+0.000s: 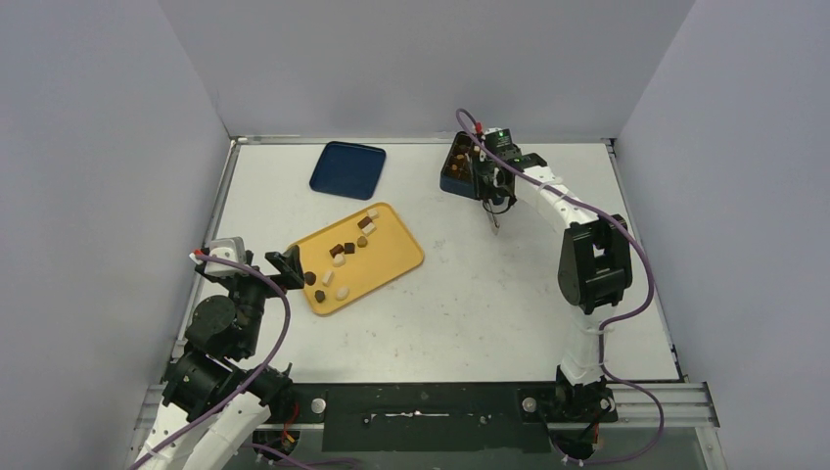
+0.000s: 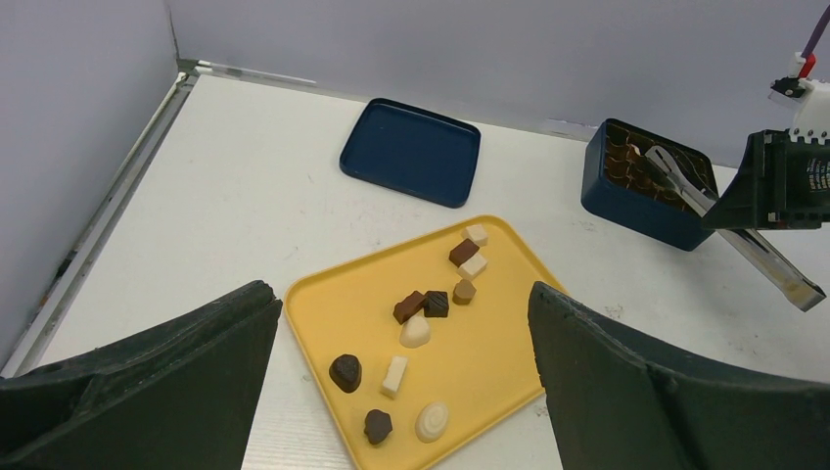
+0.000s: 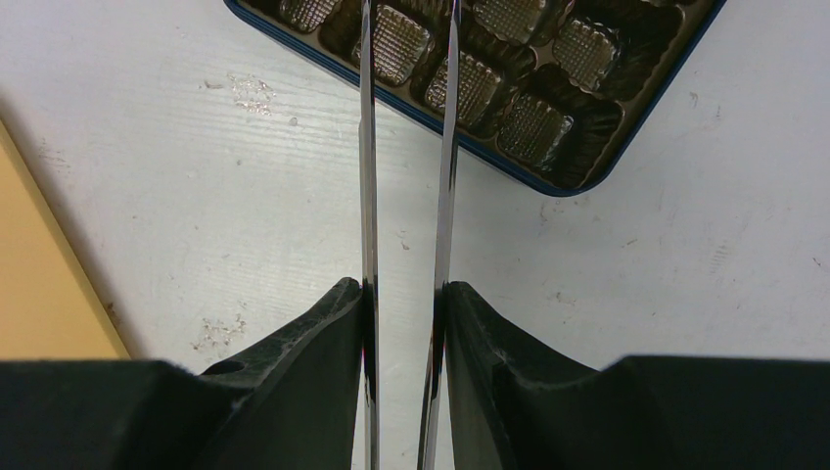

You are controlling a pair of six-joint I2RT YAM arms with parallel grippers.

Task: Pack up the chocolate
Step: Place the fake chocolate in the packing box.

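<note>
Tabletop (image 2: 245, 196) bears one tray (image 2: 318, 318) holding eleven chocolates (image 2: 415, 331).

Dark brown, caramel and white chocolate (image 2: 409, 306); yellow tray (image 2: 333, 313); navy box (image 2: 636, 208) and lid (image 2: 411, 152); silver tweezers (image 2: 778, 269); white desk (image 2: 245, 196).

You can read no text, label, brand, number or sign in any view: nothing legible stands on the chocolate (image 2: 409, 306), the yellow tray (image 2: 323, 305), the dark blue box (image 2: 626, 203), the dark blue lid (image 2: 411, 152) or the bench (image 2: 245, 196).
</note>
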